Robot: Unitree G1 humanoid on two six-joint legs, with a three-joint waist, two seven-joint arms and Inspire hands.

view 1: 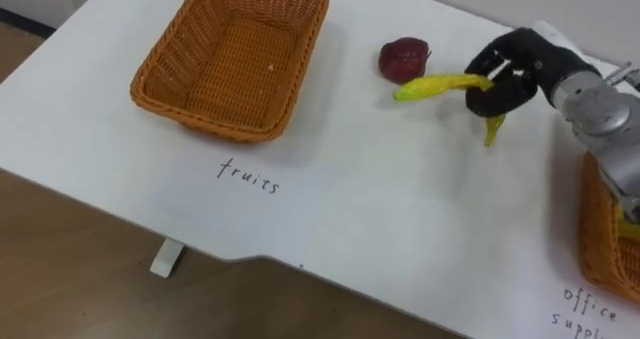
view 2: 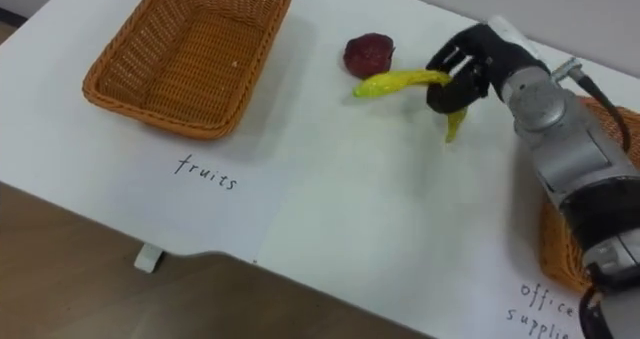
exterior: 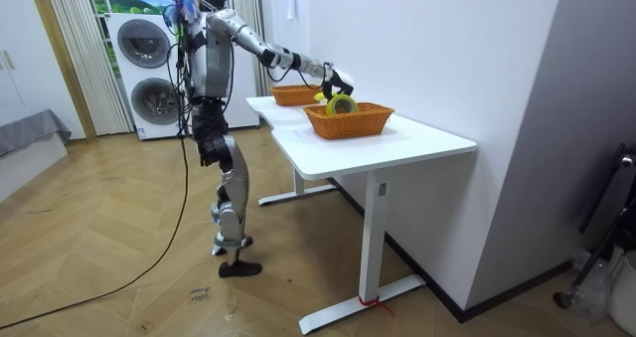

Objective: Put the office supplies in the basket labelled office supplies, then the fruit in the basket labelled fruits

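We have the yellow banana (view 1: 435, 85) pinched in the right hand (view 1: 505, 71), fingers curled round its stalk end, over the white table (view 1: 380, 199). A dark red fruit (view 1: 403, 59) lies just beside it. The fruits basket (view 1: 200, 116) sits well left, and the office basket (view 1: 600, 239) is at the right edge.

On my tabletop (view 1: 400, 199), just in front of the left basket (view 1: 195, 114), the handwritten word "fruits" (view 1: 248, 176) stands in dark pen. At the lower right, beside the right basket (view 1: 605, 254), I read "office" (view 1: 590, 301). Under it is what seems to be "supplies", cut off by the picture's edge after "suppl".
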